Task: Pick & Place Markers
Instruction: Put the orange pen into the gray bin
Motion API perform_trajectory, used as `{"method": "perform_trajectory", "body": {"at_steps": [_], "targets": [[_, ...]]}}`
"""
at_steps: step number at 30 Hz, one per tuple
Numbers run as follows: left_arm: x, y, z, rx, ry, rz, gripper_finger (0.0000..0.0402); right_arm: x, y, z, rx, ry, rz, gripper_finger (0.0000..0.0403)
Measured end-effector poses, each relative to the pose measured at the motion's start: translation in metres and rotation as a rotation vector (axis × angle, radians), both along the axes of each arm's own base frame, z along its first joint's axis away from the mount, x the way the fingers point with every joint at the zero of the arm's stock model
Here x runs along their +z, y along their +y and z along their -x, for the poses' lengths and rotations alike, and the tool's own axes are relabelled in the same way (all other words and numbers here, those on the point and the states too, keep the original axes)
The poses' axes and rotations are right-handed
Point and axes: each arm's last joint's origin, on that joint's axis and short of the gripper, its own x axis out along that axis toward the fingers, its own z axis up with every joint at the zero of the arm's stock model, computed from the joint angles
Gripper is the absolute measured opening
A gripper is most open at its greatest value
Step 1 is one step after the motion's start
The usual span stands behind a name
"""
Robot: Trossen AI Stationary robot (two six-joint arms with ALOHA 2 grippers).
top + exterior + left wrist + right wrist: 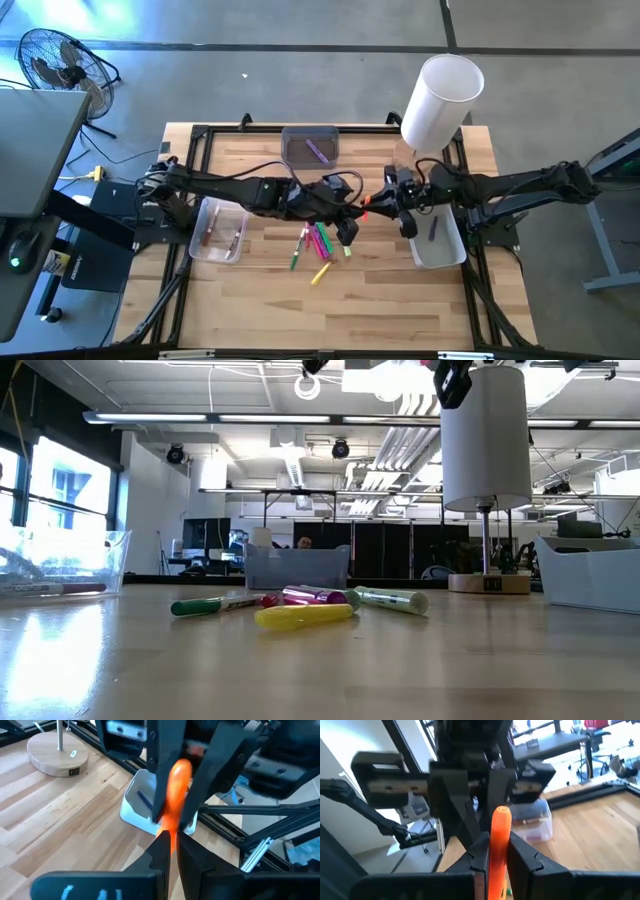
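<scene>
We see a grey concrete floor [300,25] around the wooden table [400,300], a black fan [55,62] standing nearby, bright windows [60,495] and ceiling light strips [300,418].

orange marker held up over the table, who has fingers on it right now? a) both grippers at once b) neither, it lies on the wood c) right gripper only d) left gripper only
a: in both wrist views the orange marker stands between that arm's own fingers and the other arm's, so the left gripper and right gripper both clamp it.
</scene>
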Motion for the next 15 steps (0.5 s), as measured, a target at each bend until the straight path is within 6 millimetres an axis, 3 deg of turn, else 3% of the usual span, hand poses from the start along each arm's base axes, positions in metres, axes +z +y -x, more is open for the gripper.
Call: {"method": "perform_trajectory", "body": {"at_steps": [7, 11, 15], "targets": [[-0.006, 0.015, 0.001, 0.009, 0.077, -0.008, 0.007, -0.015, -0.002, 0.009, -0.074, 0.191, -0.024, 0.0031], [-0.016, 0.023, 0.008, 0.086, 0.194, -0.006, 0.01, -0.026, -0.003, 0.027, -0.215, 0.365, -0.016, 0.0031], [-0.022, 0.029, 0.027, 0.186, 0.353, -0.007, 0.0107, -0.035, 0.002, 0.049, -0.367, 0.534, -0.031, 0.0031]]}}
